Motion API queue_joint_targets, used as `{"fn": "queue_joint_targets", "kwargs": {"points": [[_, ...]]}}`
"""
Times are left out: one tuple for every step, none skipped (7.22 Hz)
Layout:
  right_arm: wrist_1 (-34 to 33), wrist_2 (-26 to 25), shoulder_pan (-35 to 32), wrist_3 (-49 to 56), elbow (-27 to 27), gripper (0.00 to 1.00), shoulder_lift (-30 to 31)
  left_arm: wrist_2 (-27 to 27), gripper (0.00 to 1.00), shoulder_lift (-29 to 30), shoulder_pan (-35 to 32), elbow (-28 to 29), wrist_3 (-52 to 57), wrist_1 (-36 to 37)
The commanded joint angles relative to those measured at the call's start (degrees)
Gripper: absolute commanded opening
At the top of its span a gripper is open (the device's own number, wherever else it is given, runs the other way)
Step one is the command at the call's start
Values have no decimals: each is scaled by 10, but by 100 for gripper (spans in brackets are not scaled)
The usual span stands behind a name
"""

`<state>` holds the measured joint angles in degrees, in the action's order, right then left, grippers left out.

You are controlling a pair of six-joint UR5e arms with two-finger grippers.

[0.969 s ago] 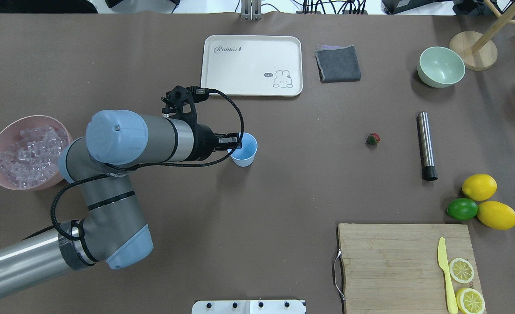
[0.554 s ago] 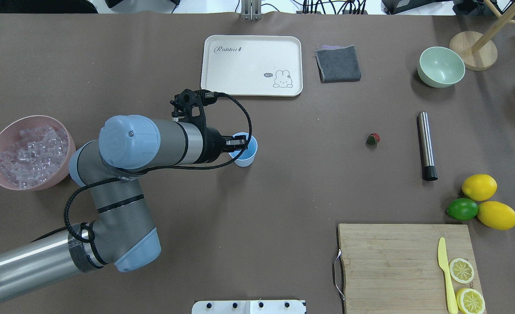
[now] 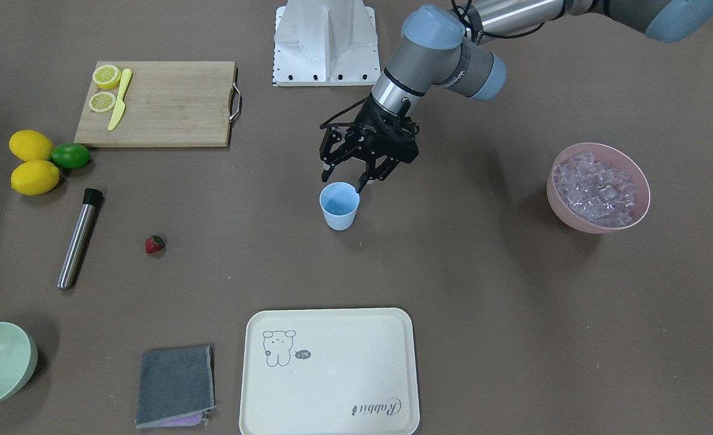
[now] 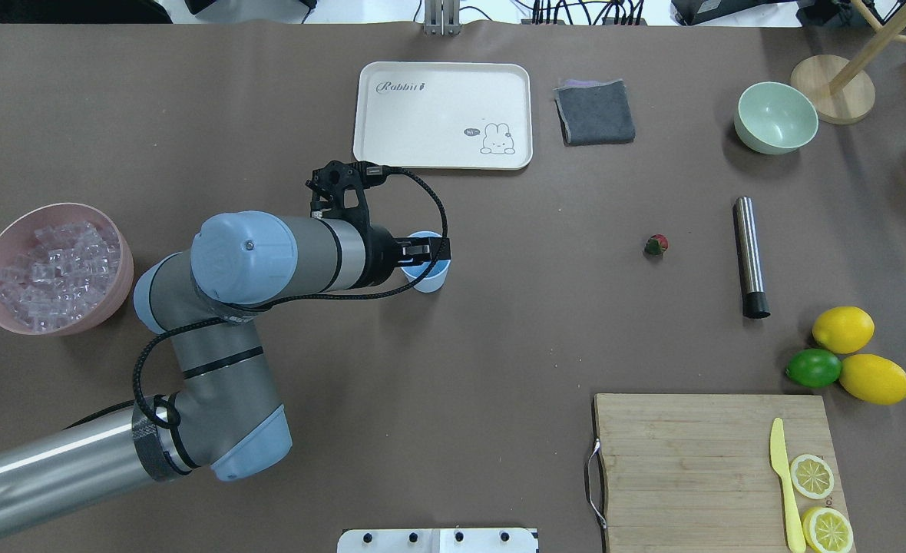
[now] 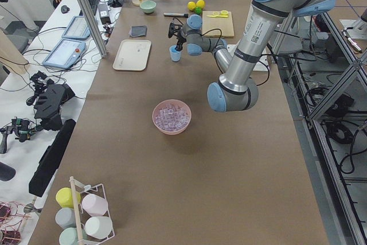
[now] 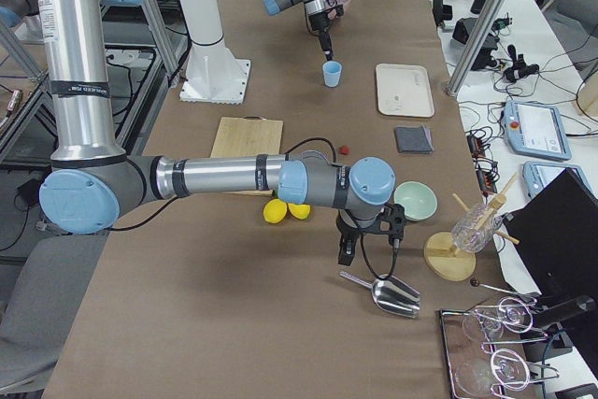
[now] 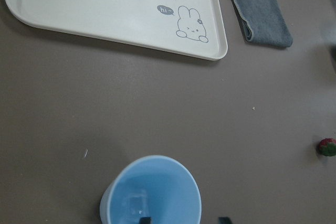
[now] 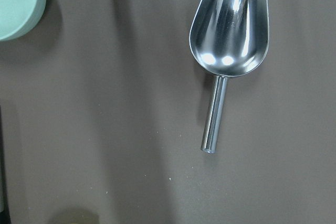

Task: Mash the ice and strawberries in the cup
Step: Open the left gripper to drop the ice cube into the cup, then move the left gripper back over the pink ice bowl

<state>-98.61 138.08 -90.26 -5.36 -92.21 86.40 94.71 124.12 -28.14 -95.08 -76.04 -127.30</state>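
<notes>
The light-blue cup (image 3: 339, 208) stands upright mid-table; it also shows in the overhead view (image 4: 431, 278) and the left wrist view (image 7: 152, 192). One clear ice cube (image 7: 135, 203) lies at its bottom. My left gripper (image 3: 342, 180) hangs just above the cup's mouth, open, with nothing between its fingers (image 7: 224, 219). More ice (image 3: 598, 184) fills the pink bowl (image 4: 119, 288). The strawberry (image 3: 154, 244) lies on the table away from the cup (image 4: 656, 245). My right gripper (image 6: 367, 242) shows only in the exterior right view, far from the cup; it is open.
A steel cylinder (image 4: 750, 257) lies beyond the strawberry. A cream tray (image 4: 444, 115), grey cloth (image 4: 595, 112) and pale green bowl (image 4: 775, 117) sit along the far side. A cutting board (image 4: 691, 468), two lemons and a lime (image 4: 812, 368) are nearby. A metal scoop (image 8: 231, 35) lies under the right wrist.
My left arm has moved only slightly to the right. Its gripper has opened wider above the cup's mouth.
</notes>
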Motion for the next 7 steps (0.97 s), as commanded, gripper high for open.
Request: {"fn": "queue_joint_targets", "kwargs": {"points": [[0,0,0,0,-2,100,0,46,97,-6,-43,-43,38,91],[0,0,0,1,-2,100,0,80,97,-15,-75,-120,91,260],[0,0,0,1,-3,100,1,81,97,-19,-89,-188,180,411],[0,0,0,1,-2,100,0,81,97,-35,-105,-229,234,504],[0,1,0,1,-3,100,1,81,96,-98,-108,-250,263,505],[0,1,0,1,-5,100,1,83,96,-168,-109,-268,279,455],[1,1,0,1,-7,100,2,86,95,-253,-118,-274,285,355]]}}
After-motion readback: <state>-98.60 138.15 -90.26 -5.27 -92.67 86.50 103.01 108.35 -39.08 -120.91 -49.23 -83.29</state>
